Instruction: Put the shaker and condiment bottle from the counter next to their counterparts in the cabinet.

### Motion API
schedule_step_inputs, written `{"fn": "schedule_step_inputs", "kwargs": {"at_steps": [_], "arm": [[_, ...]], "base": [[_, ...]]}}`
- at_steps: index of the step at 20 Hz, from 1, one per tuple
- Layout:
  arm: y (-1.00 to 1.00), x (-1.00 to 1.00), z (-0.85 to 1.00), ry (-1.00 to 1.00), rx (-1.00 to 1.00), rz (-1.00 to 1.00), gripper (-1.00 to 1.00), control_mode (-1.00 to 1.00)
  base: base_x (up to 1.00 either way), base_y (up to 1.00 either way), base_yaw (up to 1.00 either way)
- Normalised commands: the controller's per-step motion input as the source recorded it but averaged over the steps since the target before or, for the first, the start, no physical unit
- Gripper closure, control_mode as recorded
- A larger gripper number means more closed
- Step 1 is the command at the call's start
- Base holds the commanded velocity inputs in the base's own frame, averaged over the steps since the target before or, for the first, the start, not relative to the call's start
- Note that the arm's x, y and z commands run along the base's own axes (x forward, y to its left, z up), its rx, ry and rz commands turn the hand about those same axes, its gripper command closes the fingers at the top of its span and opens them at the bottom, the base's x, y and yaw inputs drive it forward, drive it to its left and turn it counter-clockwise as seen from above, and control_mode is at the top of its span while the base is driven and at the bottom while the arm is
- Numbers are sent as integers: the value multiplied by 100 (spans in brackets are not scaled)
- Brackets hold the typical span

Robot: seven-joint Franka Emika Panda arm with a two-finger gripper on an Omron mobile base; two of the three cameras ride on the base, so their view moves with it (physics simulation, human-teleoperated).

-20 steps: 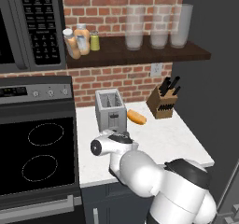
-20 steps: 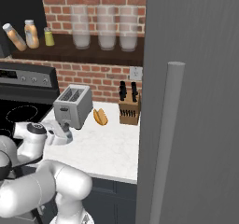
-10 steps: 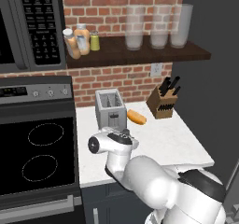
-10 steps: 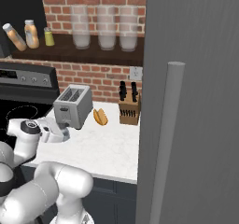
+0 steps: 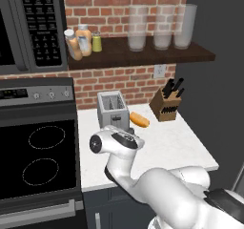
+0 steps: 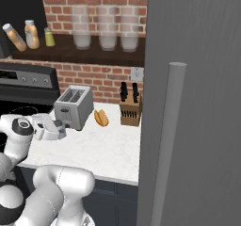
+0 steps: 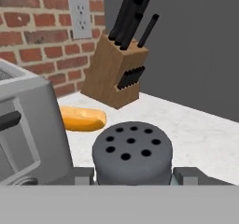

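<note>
Grey-capped shaker [image 7: 132,152] sat clamped between my end effector [image 7: 133,177] fingers, low beside the toaster [image 7: 25,129] near the counter [image 5: 167,144] front-left edge, gripped upright so it wouldn't spill.

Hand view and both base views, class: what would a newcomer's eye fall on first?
In the hand view, the shaker's dark perforated cap looms between the gripper's fingertips, beside the toaster. Behind it a knife block leans against the brick wall. Up on the cabinet shelf stand two orange bottles, a yellow-green shaker and three tall glasses.
</note>
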Motion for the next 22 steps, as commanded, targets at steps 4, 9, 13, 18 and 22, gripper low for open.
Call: {"fn": "schedule_step_inputs", "kwargs": {"at_steps": [4,9,13,18,22], "arm": [[0,-33,43,0,0,0,100,-100],[0,-35,46,0,0,0,100,-100],[0,-36,50,-2,0,0,100,-100],[0,-32,47,-2,0,0,100,-100],[0,-26,45,-3,0,0,100,-100]], "base": [[0,0,0],[0,0,0],[0,0,0],[0,0,0],[0,0,0]]}}
